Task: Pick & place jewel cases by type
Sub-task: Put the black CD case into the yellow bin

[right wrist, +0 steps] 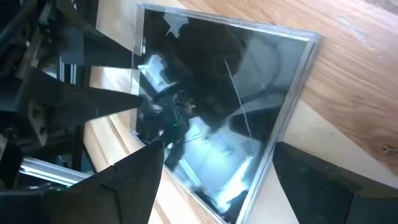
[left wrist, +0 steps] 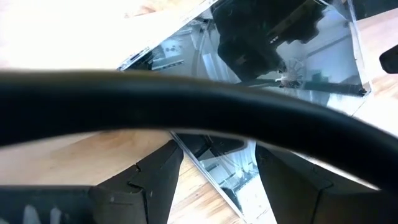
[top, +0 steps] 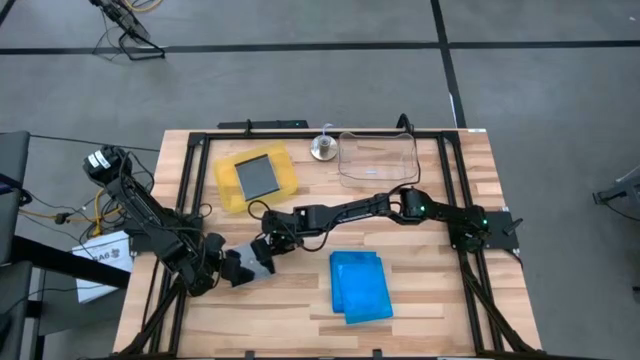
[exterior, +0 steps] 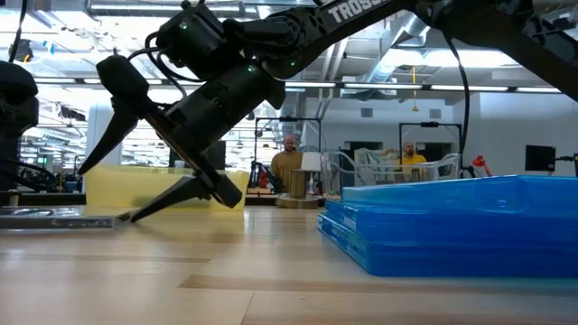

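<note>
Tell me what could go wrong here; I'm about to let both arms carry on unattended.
1. Both the left gripper and right gripper stand open at the same clear-grey case, so the arms could collide.
2. That case lies flat on the table, so fingertips may slide over it or push it away instead of lifting.

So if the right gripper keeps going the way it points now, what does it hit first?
Most likely the clear-grey square jewel case with the silvery insert, lying flat on the table just ahead of the open right gripper. The left gripper is just beyond; depth is unclear.
</note>
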### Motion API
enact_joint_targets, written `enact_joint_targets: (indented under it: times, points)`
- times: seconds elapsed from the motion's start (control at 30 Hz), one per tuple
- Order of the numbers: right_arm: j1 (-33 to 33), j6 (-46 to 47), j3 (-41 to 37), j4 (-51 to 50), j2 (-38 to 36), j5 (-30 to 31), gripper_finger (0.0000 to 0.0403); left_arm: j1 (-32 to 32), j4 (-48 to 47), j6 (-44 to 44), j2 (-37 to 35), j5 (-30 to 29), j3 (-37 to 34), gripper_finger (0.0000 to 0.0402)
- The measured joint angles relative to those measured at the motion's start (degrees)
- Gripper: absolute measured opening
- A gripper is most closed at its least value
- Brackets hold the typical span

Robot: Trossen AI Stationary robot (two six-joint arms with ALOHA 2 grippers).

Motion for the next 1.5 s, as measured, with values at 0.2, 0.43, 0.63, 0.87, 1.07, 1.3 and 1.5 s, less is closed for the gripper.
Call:
enact_joint_targets:
  times: [0.2,0.43,0.63,0.87,1.07,1.3,1.5]
  points:
    - [0.04,-1.35,0.05,-1.19,-0.02,0.64,0.0295,-0.04,-0.48,1.51,-0.04,0.91,0.02,0.0209]
    - [0.02,-1.36,0.07,-1.72,-0.07,0.77,0.0295,-0.07,-1.03,1.63,-0.04,2.1,0.02,0.0166]
    - [0.0,-1.87,0.05,-1.96,-0.11,0.81,0.0295,-0.15,-2.19,1.61,-3.7,0.99,-0.46,0.0119]
    - [-0.02,-3.14,0.0,-2.2,-0.13,0.98,0.0295,-0.15,-9.1,1.21,-10.25,2.83,-0.52,0.0087]
    - [-0.09,-3.92,-0.02,-2.22,-0.17,1.56,0.0295,-0.15,-10.6,-0.33,-14.6,2.03,-0.42,0.0062]
    - [-0.35,-4.87,-0.06,-2.37,-0.2,1.73,0.0295,-0.17,-14.57,-0.63,-15.16,9.15,-0.33,0.0007]
    - [-0.67,-4.84,-0.06,-2.53,-0.2,1.74,0.0295,-0.18,-15.48,-3.63,-15.14,9.63,-1.13,0.0001]
